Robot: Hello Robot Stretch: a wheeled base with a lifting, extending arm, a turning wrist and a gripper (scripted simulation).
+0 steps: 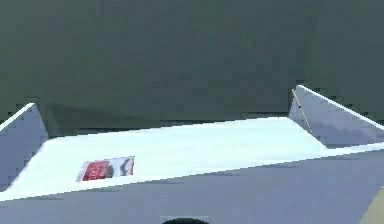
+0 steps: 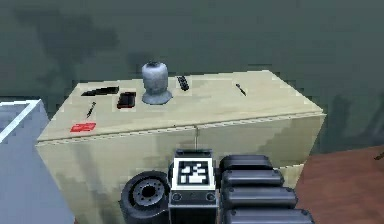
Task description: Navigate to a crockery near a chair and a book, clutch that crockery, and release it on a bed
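while jaws sit low before the dresser (image 2: 262,136) | hold: cannot tell

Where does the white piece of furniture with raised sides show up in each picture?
Forward view: the white furniture spans the lower half, side panels rising at both edges.
Arm side view: probably its corner at the lower left edge, beside the wooden cabinet.
Shared landmark: the dark wall behind both.

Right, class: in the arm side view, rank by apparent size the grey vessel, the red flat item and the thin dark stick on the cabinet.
1. the grey vessel
2. the red flat item, though it sits nearer the camera
3. the thin dark stick
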